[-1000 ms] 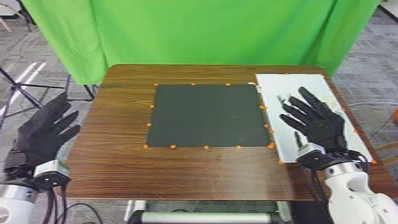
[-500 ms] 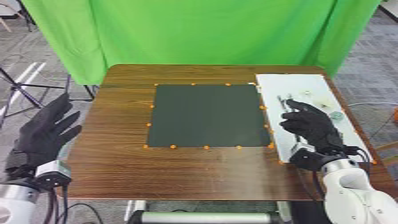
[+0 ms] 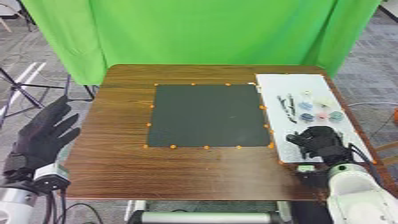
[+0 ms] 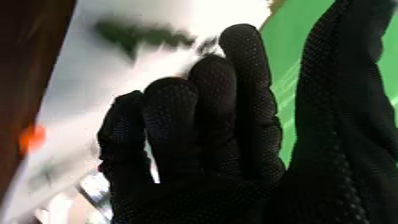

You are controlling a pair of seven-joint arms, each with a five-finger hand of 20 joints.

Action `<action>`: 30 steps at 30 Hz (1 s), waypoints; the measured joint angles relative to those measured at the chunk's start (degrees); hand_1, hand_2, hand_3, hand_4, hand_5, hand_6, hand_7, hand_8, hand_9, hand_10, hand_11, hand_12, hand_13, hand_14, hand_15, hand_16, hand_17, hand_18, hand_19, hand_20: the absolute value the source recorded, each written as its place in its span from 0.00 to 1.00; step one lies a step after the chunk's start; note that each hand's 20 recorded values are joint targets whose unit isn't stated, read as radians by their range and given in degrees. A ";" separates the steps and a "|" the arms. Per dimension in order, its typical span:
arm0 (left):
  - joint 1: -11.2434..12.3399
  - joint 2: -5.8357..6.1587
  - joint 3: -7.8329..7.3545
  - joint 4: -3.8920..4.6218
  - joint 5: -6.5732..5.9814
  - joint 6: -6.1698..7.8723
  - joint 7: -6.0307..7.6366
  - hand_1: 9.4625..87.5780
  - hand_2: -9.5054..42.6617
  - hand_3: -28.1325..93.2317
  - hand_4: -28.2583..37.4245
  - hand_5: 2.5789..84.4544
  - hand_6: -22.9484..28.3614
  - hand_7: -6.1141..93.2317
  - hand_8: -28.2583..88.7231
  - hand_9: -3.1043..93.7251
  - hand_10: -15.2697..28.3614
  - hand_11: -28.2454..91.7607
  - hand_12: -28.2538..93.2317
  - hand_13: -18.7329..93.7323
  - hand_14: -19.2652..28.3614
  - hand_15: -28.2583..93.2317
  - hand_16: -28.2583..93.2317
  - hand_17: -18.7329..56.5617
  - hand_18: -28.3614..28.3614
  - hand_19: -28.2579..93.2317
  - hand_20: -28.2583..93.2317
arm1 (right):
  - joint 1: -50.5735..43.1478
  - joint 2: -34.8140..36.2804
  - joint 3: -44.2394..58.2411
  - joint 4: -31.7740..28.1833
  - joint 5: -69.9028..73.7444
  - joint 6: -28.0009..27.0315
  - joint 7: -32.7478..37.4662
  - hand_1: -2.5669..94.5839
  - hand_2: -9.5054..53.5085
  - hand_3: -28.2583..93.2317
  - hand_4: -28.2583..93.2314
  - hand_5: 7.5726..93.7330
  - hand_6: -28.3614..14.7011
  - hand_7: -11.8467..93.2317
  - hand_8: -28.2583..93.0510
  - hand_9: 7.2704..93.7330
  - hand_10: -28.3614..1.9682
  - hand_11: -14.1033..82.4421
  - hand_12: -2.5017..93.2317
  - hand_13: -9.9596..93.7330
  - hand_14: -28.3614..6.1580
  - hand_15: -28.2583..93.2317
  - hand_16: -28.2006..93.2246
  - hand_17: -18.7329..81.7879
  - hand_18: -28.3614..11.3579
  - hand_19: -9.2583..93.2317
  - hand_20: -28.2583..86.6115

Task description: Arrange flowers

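Note:
On the white mat (image 3: 280, 92) in the head view lie several small flower heads, among them a blue one (image 3: 306, 117), a teal one (image 3: 336, 116) and a pink one (image 3: 322, 117). Two slim dark-and-pale pieces (image 3: 288, 108) lie left of them. My right hand (image 3: 320, 142) is over the mat's near part, nearer me than the flowers, holding nothing. In the right wrist view that hand (image 4: 200, 125) has relaxed, slightly bent fingers, and a blurred green thing (image 4: 142, 35) lies on the mat beyond. My left hand (image 3: 43, 132) is open beside the table's left edge.
A dark square mat (image 3: 209, 115) with orange dots round its border lies mid-table, left of the white mat. Brown wood (image 3: 115, 165) surrounds it on the table. A green curtain (image 3: 213, 32) hangs behind the far edge.
My right hand has drawn back toward the near edge over the white mat, uncovering the flower heads and slim pieces. The left hand has stayed where it was.

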 measured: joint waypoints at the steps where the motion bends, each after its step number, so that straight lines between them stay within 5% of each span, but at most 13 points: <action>1: 0.16 -0.03 -0.08 -0.05 0.00 0.02 0.00 0.19 0.14 0.80 0.01 0.22 0.47 0.24 0.16 0.19 0.55 0.32 0.39 0.27 0.65 0.38 0.29 0.07 0.81 0.53 0.31 | -0.38 0.51 -0.16 -0.15 -2.90 0.00 0.60 0.50 0.00 0.61 0.00 0.59 0.70 0.63 0.07 0.65 0.60 0.77 0.48 0.63 0.51 0.89 0.52 0.39 0.21 0.85 0.70; 8: 0.32 -0.04 -0.18 -0.10 0.00 0.02 -0.04 0.19 0.14 0.80 0.01 0.22 0.47 0.24 0.16 0.19 0.55 0.32 0.39 0.27 0.65 0.38 0.29 0.07 0.81 0.53 0.31 | -0.17 2.03 -1.07 -0.45 -20.37 -6.79 4.57 0.37 0.00 0.78 0.00 0.56 0.69 0.63 0.07 0.58 0.58 0.80 0.50 0.60 0.49 0.89 0.51 0.37 0.21 0.84 0.70; 15: 0.18 0.06 -0.09 -0.08 -0.01 0.03 -0.06 0.19 0.14 0.80 0.01 0.22 0.47 0.24 0.16 0.19 0.55 0.32 0.39 0.27 0.65 0.38 0.29 0.07 0.81 0.53 0.31 | -0.20 2.16 -1.28 0.45 -38.14 -11.11 5.38 0.40 0.00 0.73 0.00 0.58 0.69 0.63 0.07 0.60 0.52 0.78 0.49 0.60 0.48 0.89 0.51 0.37 0.21 0.84 0.70; 20: 0.18 0.13 -0.09 -0.07 -0.03 0.03 -0.12 0.19 0.14 0.80 0.01 0.22 0.47 0.24 0.16 0.19 0.55 0.32 0.39 0.27 0.65 0.38 0.29 0.07 0.81 0.53 0.31 | -0.20 2.24 -1.20 0.71 -36.73 -14.07 5.50 0.45 0.00 0.63 0.00 0.56 0.67 0.62 0.07 0.58 0.51 0.78 0.49 0.60 0.46 0.89 0.50 0.36 0.20 0.84 0.70; 30: 0.18 0.15 -0.05 -0.06 -0.03 0.02 -0.22 0.19 0.14 0.80 0.01 0.22 0.47 0.24 0.16 0.19 0.55 0.32 0.39 0.27 0.65 0.38 0.29 0.07 0.82 0.53 0.31 | 0.03 1.52 -2.82 2.64 -33.87 -19.55 5.79 0.40 0.00 0.66 0.00 0.55 0.66 0.61 0.08 0.56 0.49 0.78 0.49 0.59 0.44 0.89 0.49 0.35 0.20 0.83 0.70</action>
